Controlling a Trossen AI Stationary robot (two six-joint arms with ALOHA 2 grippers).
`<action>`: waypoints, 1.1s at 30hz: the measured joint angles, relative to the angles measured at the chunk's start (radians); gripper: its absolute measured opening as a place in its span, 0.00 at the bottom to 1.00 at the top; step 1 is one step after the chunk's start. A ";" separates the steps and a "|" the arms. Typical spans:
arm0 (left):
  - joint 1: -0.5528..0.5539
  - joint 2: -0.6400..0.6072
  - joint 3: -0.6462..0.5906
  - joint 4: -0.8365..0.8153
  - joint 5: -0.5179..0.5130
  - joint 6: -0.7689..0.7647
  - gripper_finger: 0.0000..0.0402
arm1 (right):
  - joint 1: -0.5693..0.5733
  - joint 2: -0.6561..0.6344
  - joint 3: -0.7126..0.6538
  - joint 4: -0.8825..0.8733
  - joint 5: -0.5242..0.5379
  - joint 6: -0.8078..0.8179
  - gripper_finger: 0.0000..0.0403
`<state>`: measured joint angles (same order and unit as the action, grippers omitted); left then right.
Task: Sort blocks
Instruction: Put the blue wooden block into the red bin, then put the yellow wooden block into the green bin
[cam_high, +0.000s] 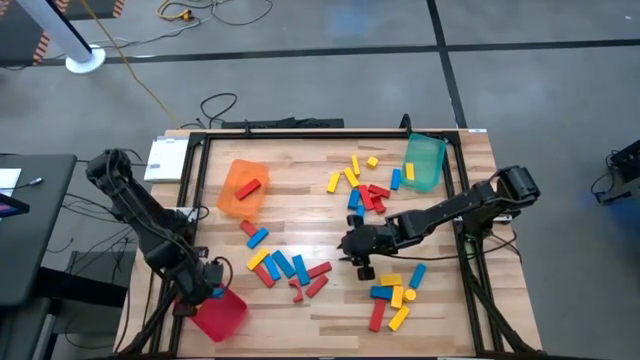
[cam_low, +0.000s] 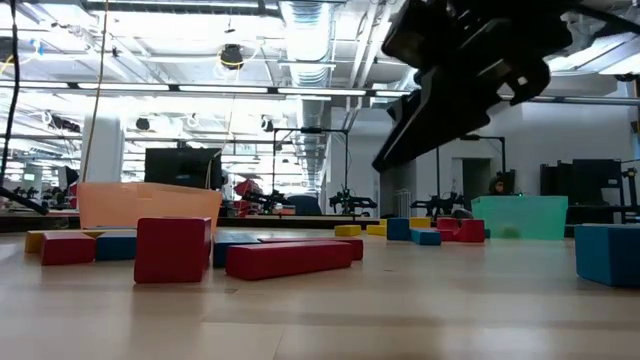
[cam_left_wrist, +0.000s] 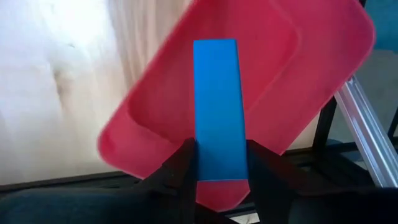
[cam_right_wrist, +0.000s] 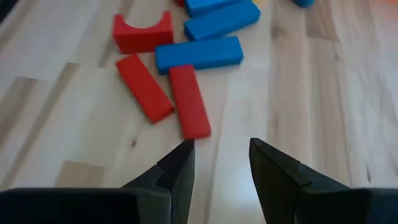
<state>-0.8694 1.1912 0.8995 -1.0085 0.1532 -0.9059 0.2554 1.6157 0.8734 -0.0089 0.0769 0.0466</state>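
Red, blue and yellow blocks lie in three loose groups on the wooden table: near the green tray, at the near middle and at the near right. My left gripper hovers over the red tray at the near left corner, shut on a blue bar. My right gripper is open above the table's middle. It points at two red bars and touches nothing. My left gripper pinches the blue bar between its two fingers, on the bar's long sides near one end. The rest of the bar sticks out ahead of the fingers. The bar is lifted clear, above the red tray's floor.
An orange tray at the far left holds one red block. A green tray stands at the far right. A black frame rims the table. Bare wood lies between my right gripper and the near middle blocks.
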 joint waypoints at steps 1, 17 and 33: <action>-0.006 0.000 -0.008 0.014 0.000 -0.002 0.27 | 0.002 0.000 0.000 0.002 0.000 -0.001 0.42; -0.016 0.004 -0.073 0.032 0.022 -0.057 0.41 | 0.027 0.010 0.000 0.055 0.000 0.004 0.51; -0.012 0.004 -0.042 0.030 0.000 -0.079 0.57 | 0.030 0.010 0.000 0.086 0.000 -0.026 0.60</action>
<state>-0.8817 1.1950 0.8575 -0.9785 0.1533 -0.9847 0.2856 1.6257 0.8734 0.0767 0.0772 0.0202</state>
